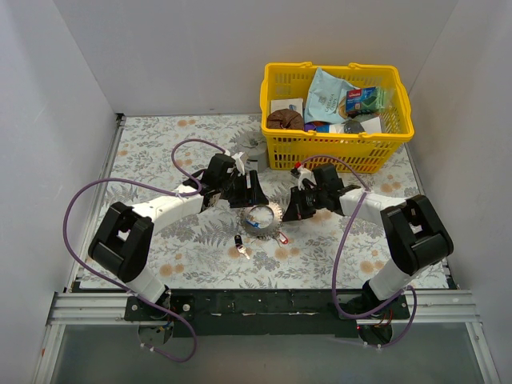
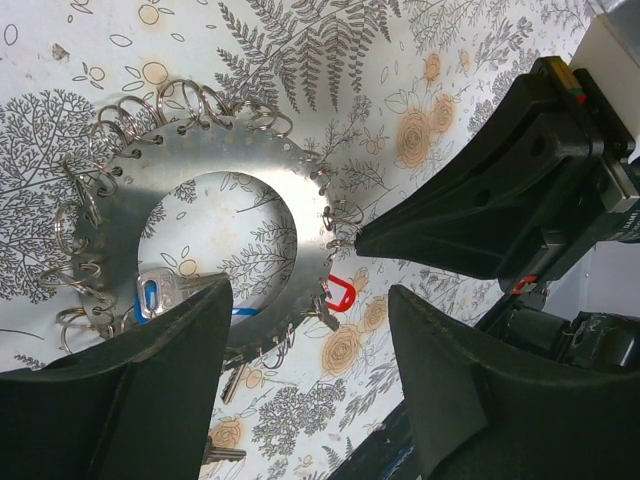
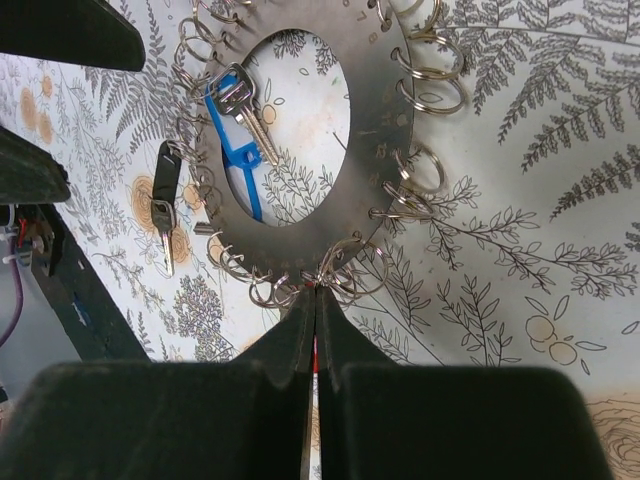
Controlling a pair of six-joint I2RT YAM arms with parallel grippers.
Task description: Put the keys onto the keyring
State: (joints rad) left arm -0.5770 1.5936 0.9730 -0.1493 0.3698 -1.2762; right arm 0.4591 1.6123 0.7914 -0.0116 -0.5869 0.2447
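Observation:
The keyring point(image 1: 262, 216) is a flat silvery disc with a large hole, lying on the patterned table, its rim strung with several small split rings point(image 3: 380, 150) point(image 2: 200, 150). A key with a blue tag point(image 3: 240, 100) lies in the hole. A black-headed key point(image 3: 165, 200) lies loose beside the disc. A red tag point(image 2: 340, 295) lies at the rim. My right gripper point(image 3: 316, 290) is shut, its tips against the rings at the disc's edge. Whether they pinch a ring is hidden. My left gripper point(image 2: 310, 300) hovers open over the opposite edge, holding nothing.
A yellow basket point(image 1: 336, 148) full of packets stands at the back right. A grey tin cup point(image 1: 254, 148) sits to the left of it. The table's dark front rail point(image 3: 80, 300) runs near the loose key.

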